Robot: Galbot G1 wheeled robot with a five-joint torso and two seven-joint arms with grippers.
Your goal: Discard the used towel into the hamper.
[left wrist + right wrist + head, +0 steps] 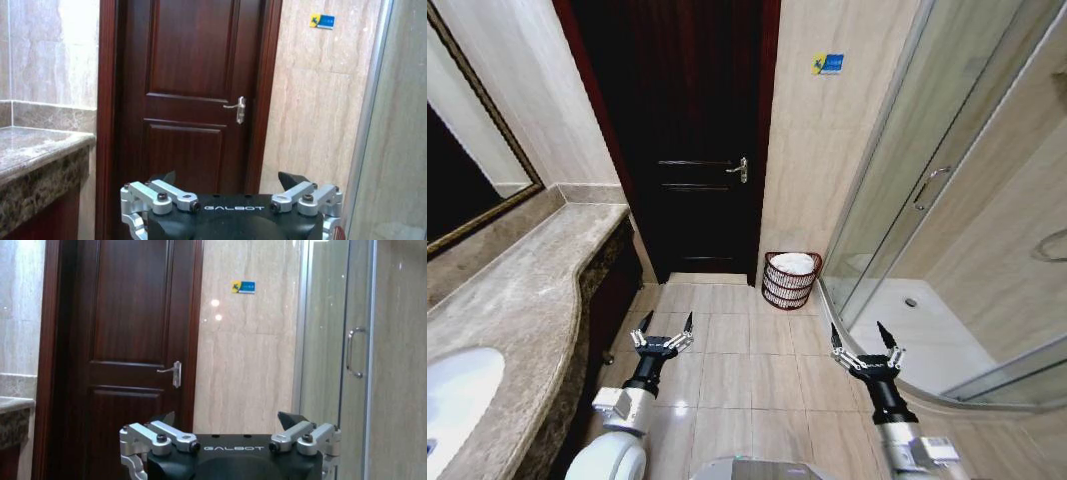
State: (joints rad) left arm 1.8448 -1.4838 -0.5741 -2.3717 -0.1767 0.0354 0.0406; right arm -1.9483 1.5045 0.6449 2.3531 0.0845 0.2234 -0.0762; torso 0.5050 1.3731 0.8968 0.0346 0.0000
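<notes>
Standing at the far end of the tiled floor [747, 370], the hamper [789, 285] sits against the beige wall, tucked between the dark wooden door [692, 140] and the glass shower [927, 200]. A white towel [792, 263] is lying inside it, heaped up to the rim. Both arms are held out high above the floor, well short of the hamper. The left gripper [665, 325] hovers beside the marble counter [517, 300], fingers spread apart and holding nothing. The right gripper [864, 335] hangs near the shower's curved base, its fingers spread wide too, nothing between them. From the wrists, both point toward the door and its silver handle [240, 109].
</notes>
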